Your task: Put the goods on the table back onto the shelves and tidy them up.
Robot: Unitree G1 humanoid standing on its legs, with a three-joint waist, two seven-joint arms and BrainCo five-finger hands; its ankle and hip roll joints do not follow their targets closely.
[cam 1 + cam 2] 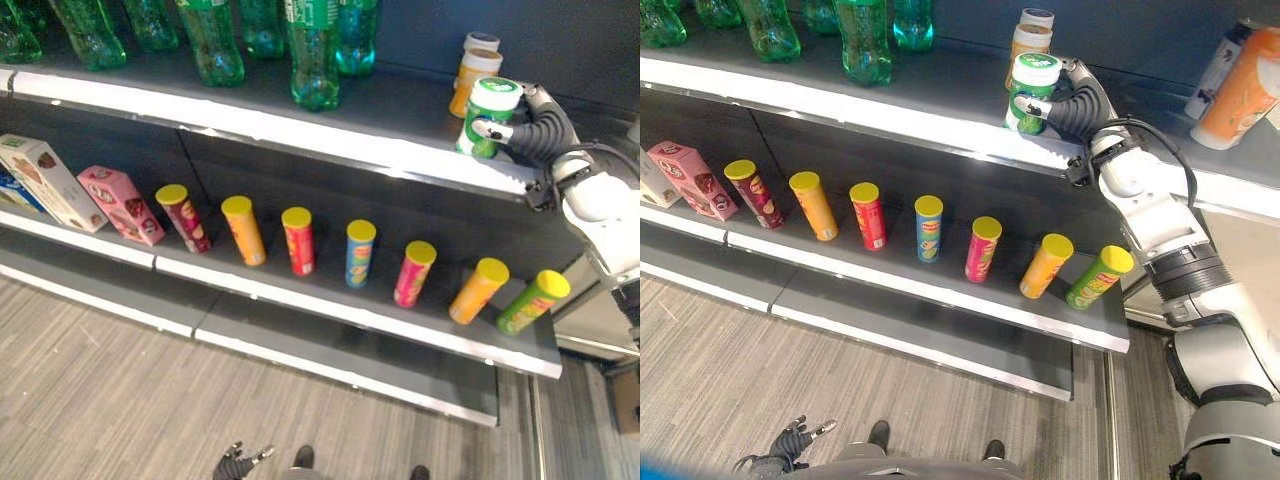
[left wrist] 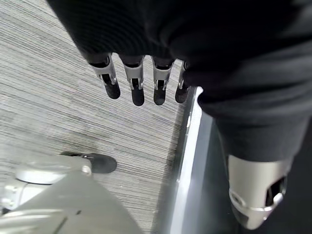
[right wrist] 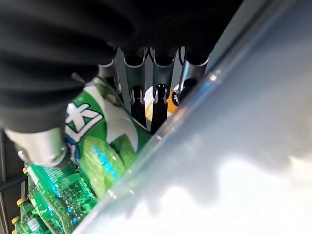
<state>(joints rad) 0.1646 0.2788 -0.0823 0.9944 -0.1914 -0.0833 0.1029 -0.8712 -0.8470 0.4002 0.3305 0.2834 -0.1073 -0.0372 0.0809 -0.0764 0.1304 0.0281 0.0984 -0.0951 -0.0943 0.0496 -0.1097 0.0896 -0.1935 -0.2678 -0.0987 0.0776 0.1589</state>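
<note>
Jar (image 1: 489, 116), green label, white lid: held upright in my right robot hand (image 1: 527, 132) at upper shelf (image 1: 400, 140) edge. Rigid, light, probably slick; side grasp suits. Left robot hand (image 1: 790, 440) hangs relaxed.

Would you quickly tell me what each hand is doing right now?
Left hand: open, hanging low over the floor, holding nothing.
Right hand: shut on the green-and-white cup at the upper shelf.
</note>
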